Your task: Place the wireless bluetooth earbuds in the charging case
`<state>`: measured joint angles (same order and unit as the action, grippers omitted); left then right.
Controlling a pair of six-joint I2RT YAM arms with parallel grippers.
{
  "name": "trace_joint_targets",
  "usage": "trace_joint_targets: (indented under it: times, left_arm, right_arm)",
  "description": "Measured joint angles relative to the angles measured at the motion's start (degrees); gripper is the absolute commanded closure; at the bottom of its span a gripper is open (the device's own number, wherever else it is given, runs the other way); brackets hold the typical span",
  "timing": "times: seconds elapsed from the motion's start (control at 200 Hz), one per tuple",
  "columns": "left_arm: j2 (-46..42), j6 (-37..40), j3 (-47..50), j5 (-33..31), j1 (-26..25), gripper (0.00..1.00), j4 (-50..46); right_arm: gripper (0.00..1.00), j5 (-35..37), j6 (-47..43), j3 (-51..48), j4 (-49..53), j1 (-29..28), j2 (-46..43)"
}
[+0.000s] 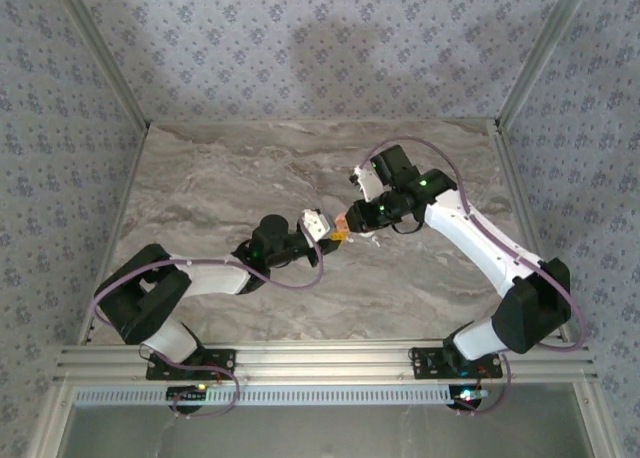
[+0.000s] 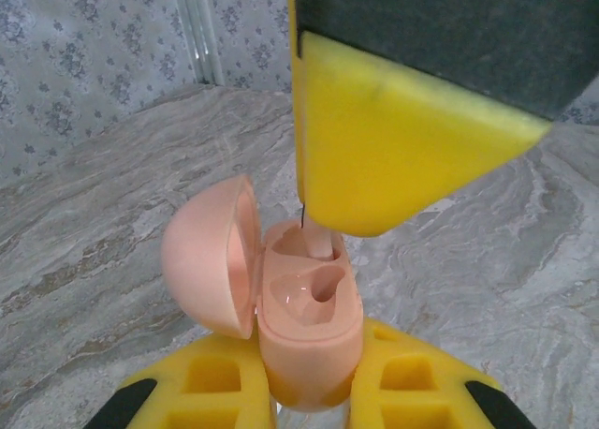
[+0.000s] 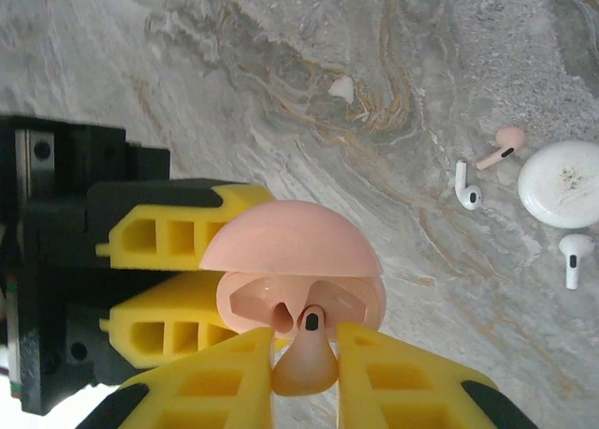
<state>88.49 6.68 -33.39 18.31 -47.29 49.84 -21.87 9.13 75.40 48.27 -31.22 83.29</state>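
My left gripper [image 2: 309, 359] is shut on the salmon-pink charging case [image 2: 309, 326], holding it above the table with its lid [image 2: 201, 260] swung open to the left. A pink earbud [image 3: 304, 363] is pinched in my right gripper [image 3: 304, 354], its stem tip at the mouth of the case [image 3: 290, 246]. From the left wrist, that stem [image 2: 318, 242] reaches into the far slot under a right finger [image 2: 393, 139], and the near slot [image 2: 314, 293] is empty. Another pink earbud [image 3: 501, 146] lies on the table. The two grippers meet at mid-table [image 1: 338, 230].
A white round case [image 3: 564, 184] and two white earbuds [image 3: 465, 187] [image 3: 573, 257] lie on the marble table [image 1: 220, 178] beside the loose pink earbud. Patterned walls and metal frame posts [image 1: 100, 58] border the table.
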Motion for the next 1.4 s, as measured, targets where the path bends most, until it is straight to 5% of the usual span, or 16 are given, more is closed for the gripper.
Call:
trace_joint_targets:
  times: [0.555, 0.795, 1.129, 1.399]
  left_arm:
    - [-1.4, 0.85, 0.0, 6.6, -0.07, 0.91, -3.23]
    - [-1.73, 0.9, -0.33, 8.44, -0.07, 0.91, -4.61]
    - [-2.58, 1.33, -0.5, 7.8, -0.09, 0.91, -5.11]
    - [-2.58, 1.44, -0.5, 6.05, -0.09, 0.91, -5.09]
  right_arm:
    - [0.81, -1.99, -24.24, 1.05, 6.6, -0.07, 0.02]
    - [0.71, -2.54, -29.4, 1.05, 7.69, -0.11, -0.04]
    - [0.5, -3.48, -25.68, 0.96, 3.43, 0.13, -6.12]
    - [0.48, -3.02, -16.83, -2.49, -0.13, 0.22, -13.03]
